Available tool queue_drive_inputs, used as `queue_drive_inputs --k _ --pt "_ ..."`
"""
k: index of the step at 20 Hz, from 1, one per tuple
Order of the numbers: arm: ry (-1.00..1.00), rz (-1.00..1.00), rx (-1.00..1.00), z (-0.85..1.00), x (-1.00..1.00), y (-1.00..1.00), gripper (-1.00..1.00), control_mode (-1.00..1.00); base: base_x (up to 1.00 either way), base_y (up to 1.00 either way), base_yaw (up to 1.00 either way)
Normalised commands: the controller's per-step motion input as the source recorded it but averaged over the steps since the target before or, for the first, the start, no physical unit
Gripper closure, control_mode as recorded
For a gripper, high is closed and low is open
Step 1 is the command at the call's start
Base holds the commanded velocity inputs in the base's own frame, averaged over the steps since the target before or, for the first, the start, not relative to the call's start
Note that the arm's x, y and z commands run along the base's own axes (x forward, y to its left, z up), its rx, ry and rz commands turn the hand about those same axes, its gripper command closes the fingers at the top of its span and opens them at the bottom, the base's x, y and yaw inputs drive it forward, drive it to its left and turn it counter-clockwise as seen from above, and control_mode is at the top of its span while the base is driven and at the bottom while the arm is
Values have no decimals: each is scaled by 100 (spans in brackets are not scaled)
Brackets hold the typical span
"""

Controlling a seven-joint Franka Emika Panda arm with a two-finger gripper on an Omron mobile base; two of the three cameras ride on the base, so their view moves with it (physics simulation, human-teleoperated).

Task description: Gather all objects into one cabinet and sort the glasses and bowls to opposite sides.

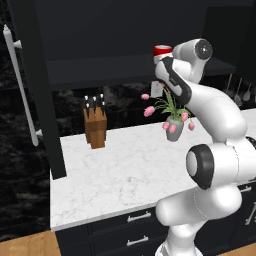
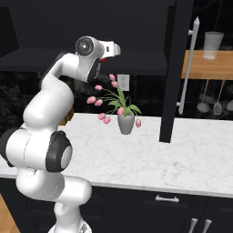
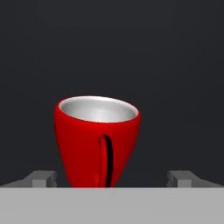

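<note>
1. Tool [image 3: 112, 179] stands released, its two fingertips [image 3: 43, 178] spread wide to either side of the red cup [image 3: 97, 142] and grasping nothing.
2. Straight ahead of the tool, the red cup sits between the spread tips, a little toward the left one in the hand view. It is upright, its long axis vertical and its white-lined mouth upward. A thin handle runs down the side facing the camera.
3. From the left base view the red cup [image 1: 162, 50] rests on the dark shelf [image 1: 100, 67] of the black cabinet [image 1: 45, 55], above the marble counter [image 1: 125, 170], just beside the raised wrist.
4. My judgement: the coming move is a short advance forward so the tips bracket the cup's body, then a squeeze.
5. Near the arm on the counter stand a vase of pink tulips [image 2: 126, 119] and a knife block [image 1: 95, 127]; neither blocks the reach.
6. No brand, label or writing can be read on anything.
</note>
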Motion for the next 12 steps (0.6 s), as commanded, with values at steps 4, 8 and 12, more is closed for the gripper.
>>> queue_drive_inputs --k 4,8,12 --pt "0 0 0 0 11 1 -100 -100 0 0 0" --pt "0 0 0 2 1 4 100 -100 0 0 0" --pt "-1 0 -1 0 -9 21 100 -100 0 0 0"
